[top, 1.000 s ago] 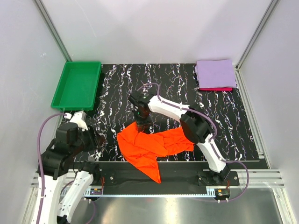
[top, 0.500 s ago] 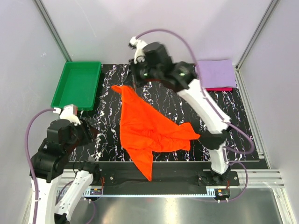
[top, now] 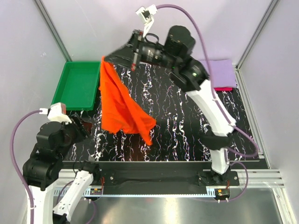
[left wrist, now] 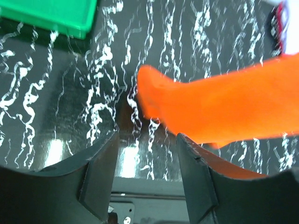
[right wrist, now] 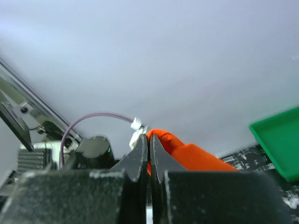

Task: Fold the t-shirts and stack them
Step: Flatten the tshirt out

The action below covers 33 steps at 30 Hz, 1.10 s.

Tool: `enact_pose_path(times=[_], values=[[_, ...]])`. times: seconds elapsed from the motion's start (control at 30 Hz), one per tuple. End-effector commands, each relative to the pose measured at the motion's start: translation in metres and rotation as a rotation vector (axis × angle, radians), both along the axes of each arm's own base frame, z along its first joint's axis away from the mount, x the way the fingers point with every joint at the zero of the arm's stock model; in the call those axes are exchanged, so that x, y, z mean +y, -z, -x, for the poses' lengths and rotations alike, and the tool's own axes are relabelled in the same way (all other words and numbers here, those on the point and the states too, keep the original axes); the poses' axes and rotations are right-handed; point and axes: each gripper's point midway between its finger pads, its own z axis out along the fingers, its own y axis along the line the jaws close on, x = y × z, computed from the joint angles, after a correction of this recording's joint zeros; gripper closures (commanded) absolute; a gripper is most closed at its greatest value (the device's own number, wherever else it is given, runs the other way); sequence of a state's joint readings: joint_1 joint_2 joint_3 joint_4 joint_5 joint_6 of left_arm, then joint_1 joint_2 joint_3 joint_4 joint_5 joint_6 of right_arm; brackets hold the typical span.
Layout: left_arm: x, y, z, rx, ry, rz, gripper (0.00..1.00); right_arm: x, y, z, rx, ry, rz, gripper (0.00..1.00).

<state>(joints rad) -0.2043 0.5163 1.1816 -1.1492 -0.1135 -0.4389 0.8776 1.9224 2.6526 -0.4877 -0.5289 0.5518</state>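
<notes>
So the big change in the last second: my right gripper [top: 110, 57] went from down on the table [top: 187, 116] to way up high, and it took the orange-red t-shirt [top: 117, 105] with it. A second ago the shirt was a crumpled heap on the marble surface; now it's dangling straight down below the jaws, which are clamped tight on one top corner. You can see that pinch nicely in the right wrist view, with a bit of orange poking out right beside the closed tips.

The left gripper [left wrist: 147, 142] is spread apart with nothing in it. In its wrist view the shirt's lower end hangs just ahead of the jaws and off to their right, not between them.

My read is that this lift is about shaking the shirt loose so I can find a second corner and lay it flat, so folding on this one hasn't really started. The lavender t-shirt [top: 219, 72] is already folded on top of the crimson-pink t-shirt [top: 223, 88], well away from both sets of jaws. The green tray [top: 77, 86] sits beyond the left jaws.
</notes>
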Motion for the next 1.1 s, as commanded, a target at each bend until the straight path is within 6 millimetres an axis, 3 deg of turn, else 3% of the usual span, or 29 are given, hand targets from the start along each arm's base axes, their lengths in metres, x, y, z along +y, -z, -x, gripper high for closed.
enact_pose_path(times=[0.0, 0.07, 0.17, 0.2, 0.27, 0.3, 0.33, 0.37, 0.4, 0.43, 0.47, 0.5, 0.53, 0.57, 0.6, 0.63, 0.67, 0.7, 0.73, 0.77, 0.83, 0.9, 0.93, 0.97, 1.0, 1.03, 1.07], values=[[0.011, -0.034, 0.003, -0.128, -0.055, 0.010, 0.42, -0.004, -0.054, 0.010, -0.059, -0.131, -0.222, 1.00], [0.012, -0.033, 0.005, -0.133, -0.061, 0.012, 0.42, -0.007, -0.045, 0.002, -0.026, -0.132, -0.189, 1.00], [0.014, -0.029, 0.010, -0.127, -0.067, 0.013, 0.41, -0.026, -0.014, -0.023, 0.004, -0.024, -0.080, 1.00], [0.014, -0.029, 0.013, -0.130, -0.066, 0.014, 0.41, -0.044, 0.010, -0.029, 0.039, 0.034, -0.025, 1.00], [0.014, -0.027, 0.012, -0.125, -0.065, 0.008, 0.41, -0.075, 0.031, -0.045, 0.042, 0.151, 0.011, 1.00], [0.013, -0.028, 0.012, -0.126, -0.054, 0.007, 0.41, -0.098, 0.051, -0.040, 0.078, 0.197, 0.047, 1.00], [0.011, -0.028, 0.011, -0.122, -0.041, 0.003, 0.41, -0.132, 0.064, -0.068, 0.088, 0.335, 0.073, 1.00], [0.010, -0.027, 0.009, -0.121, -0.031, -0.006, 0.41, -0.160, 0.072, -0.058, 0.111, 0.406, 0.110, 1.00], [0.005, -0.026, 0.006, -0.109, -0.009, -0.004, 0.40, -0.178, 0.112, -0.072, 0.129, 0.486, 0.199, 1.00], [0.004, -0.024, 0.004, -0.101, 0.000, -0.006, 0.40, -0.208, 0.128, -0.086, 0.143, 0.605, 0.239, 1.00], [0.002, -0.023, 0.002, -0.098, 0.012, -0.008, 0.40, -0.231, 0.143, -0.078, 0.168, 0.672, 0.283, 1.00], [-0.003, -0.021, 0.000, -0.087, 0.036, -0.002, 0.40, -0.246, 0.179, -0.083, 0.224, 0.722, 0.350, 1.00], [-0.005, -0.019, -0.002, -0.082, 0.044, -0.003, 0.39, -0.275, 0.196, -0.093, 0.250, 0.842, 0.388, 1.00], [-0.007, -0.018, -0.003, -0.079, 0.057, -0.002, 0.39, -0.295, 0.210, -0.089, 0.284, 0.919, 0.410, 1.00], [-0.009, -0.016, -0.004, -0.071, 0.070, -0.001, 0.39, -0.312, 0.241, -0.092, 0.383, 0.995, 0.448, 0.88], [-0.011, -0.014, -0.005, -0.065, 0.079, -0.003, 0.39, -0.340, 0.258, -0.099, 0.447, 1.138, 0.479, 0.76], [-0.013, -0.014, -0.006, -0.065, 0.091, -0.004, 0.38, -0.358, 0.290, -0.099, 0.571, 1.192, 0.560, 0.69], [-0.015, -0.012, -0.006, -0.057, 0.109, -0.003, 0.37, -0.373, 0.300, -0.102, 0.633, 1.272, 0.601, 0.44], [-0.017, -0.011, -0.007, -0.052, 0.119, -0.004, 0.36, -0.377, 0.318, -0.097, 0.706, 1.269, 0.684, 0.35], [-0.018, -0.009, -0.007, -0.045, 0.131, -0.011, 0.36, -0.374, 0.336, -0.104, 0.760, 1.238, 0.752, 0.27], [-0.018, -0.005, -0.008, -0.038, 0.137, -0.021, 0.34, -0.365, 0.340, -0.111, 0.816, 1.190, 0.770, 0.13], [-0.021, -0.002, -0.006, -0.032, 0.160, -0.024, 0.34, -0.345, 0.347, -0.123, 0.832, 1.125, 0.783, 0.13], [-0.021, 0.001, -0.005, -0.026, 0.165, -0.027, 0.33, -0.328, 0.347, -0.128, 0.793, 1.088, 0.791, 0.13], [-0.021, 0.002, -0.006, -0.024, 0.166, -0.033, 0.33, -0.310, 0.362, -0.135, 0.789, 1.034, 0.848, 0.14], [-0.021, 0.003, -0.005, -0.026, 0.171, -0.032, 0.33, -0.273, 0.356, -0.135, 0.721, 0.946, 0.879, 0.15], [-0.022, 0.004, -0.005, -0.021, 0.177, -0.034, 0.32, -0.245, 0.361, -0.133, 0.727, 0.843, 0.894, 0.16], [-0.022, 0.004, -0.004, -0.021, 0.181, -0.039, 0.32, -0.223, 0.392, -0.134, 0.780, 0.768, 0.977, 0.20]])
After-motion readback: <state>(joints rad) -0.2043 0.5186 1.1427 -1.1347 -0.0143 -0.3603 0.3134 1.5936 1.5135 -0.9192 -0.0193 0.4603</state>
